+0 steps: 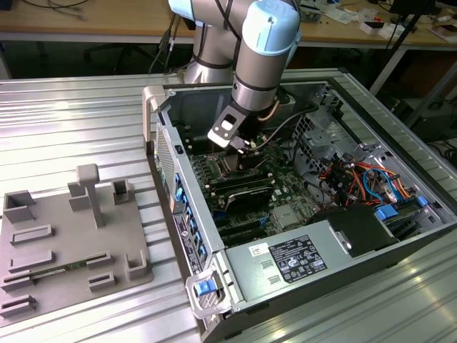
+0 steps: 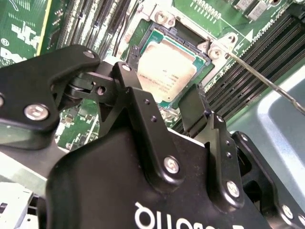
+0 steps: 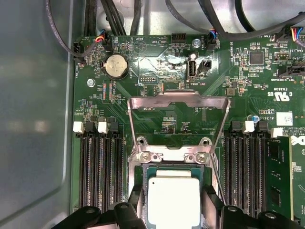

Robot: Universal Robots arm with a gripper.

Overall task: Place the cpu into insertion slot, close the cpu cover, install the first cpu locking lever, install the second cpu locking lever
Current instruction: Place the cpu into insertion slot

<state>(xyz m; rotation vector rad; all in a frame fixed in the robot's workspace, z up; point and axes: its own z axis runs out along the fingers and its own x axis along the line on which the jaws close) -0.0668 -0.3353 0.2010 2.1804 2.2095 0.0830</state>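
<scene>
Inside the open grey computer case (image 1: 187, 229), mid-frame in the exterior view, the black gripper (image 1: 241, 148) hangs part open, holding nothing, straight over the flat silver-grey square cpu (image 3: 174, 200) lying in the dark silver-rimmed insertion slot (image 3: 174, 171).

Bright, even light streaks pale glare across the ribbed counter (image 1: 78, 114); the computer case (image 1: 187, 207) interior sits dimmer (soft shadows), and the cpu (image 3: 173, 200) top gleams washed-out.
</scene>
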